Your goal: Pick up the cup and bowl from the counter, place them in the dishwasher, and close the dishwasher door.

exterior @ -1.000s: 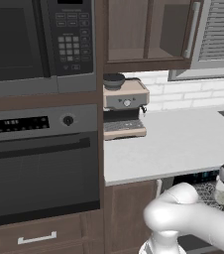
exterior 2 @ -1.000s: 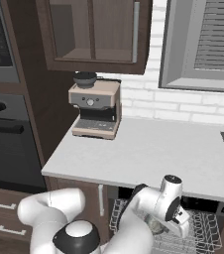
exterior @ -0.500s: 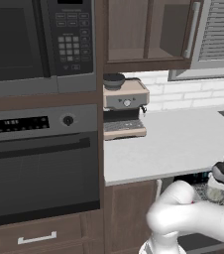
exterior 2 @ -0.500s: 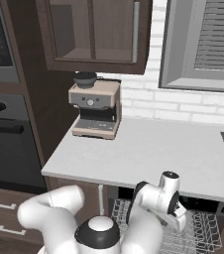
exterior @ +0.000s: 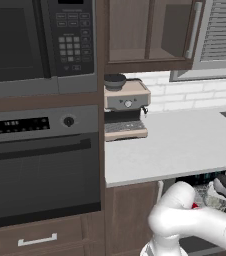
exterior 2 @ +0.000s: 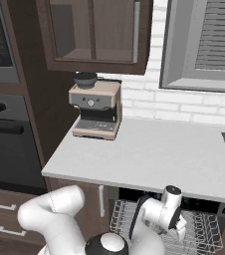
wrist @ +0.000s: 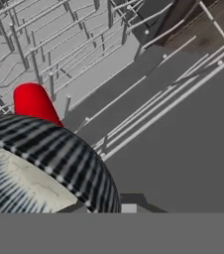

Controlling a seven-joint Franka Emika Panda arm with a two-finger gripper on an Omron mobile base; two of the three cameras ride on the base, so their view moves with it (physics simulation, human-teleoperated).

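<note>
**Inspector:** Elbow has shifted only slightly in the right base view since a second ago; the wrist stays low in front of the dishwasher (exterior 2: 204, 230). You will see nothing shifted on the counter (exterior 2: 149, 154).

**Operator's aide:** State of the gripper (wrist: 118, 206)?

**Inspector:** Jaws pinched almost fully together, closed on the rim of the bowl (wrist: 44, 158). In the hand view the bowl sits at 8 o'clock, very close to the camera: dark ribbed outside, paler inside. You can also find it in the left base view at 4 o'clock, tucked under the white hand, below the counter edge.

**Operator's aide:** And the cup?

**Inspector:** The cup (wrist: 32, 101) is red. It shows at 9 o'clock in the hand view, just behind the bowl's rim, among the tines of the wire rack (wrist: 59, 39). Whether it stands upright or lies over – cannot tell; the bowl hides its lower part.

**Operator's aide:** Door?

**Inspector:** The dishwasher door (wrist: 193, 149) is down and open, a flat dark grey panel running from 2 to 5 o'clock in the hand view. The rack is pulled out, at 11 to 12 o'clock.

**Operator's aide:** Anything else you want noted?

**Inspector:** The espresso machine (exterior 2: 95, 108) stands at the counter's back-left corner, at 10 o'clock in the right base view, well apart from the hand. The wall oven (exterior: 40, 175) is shut, at 8 o'clock in the left base view.
</note>
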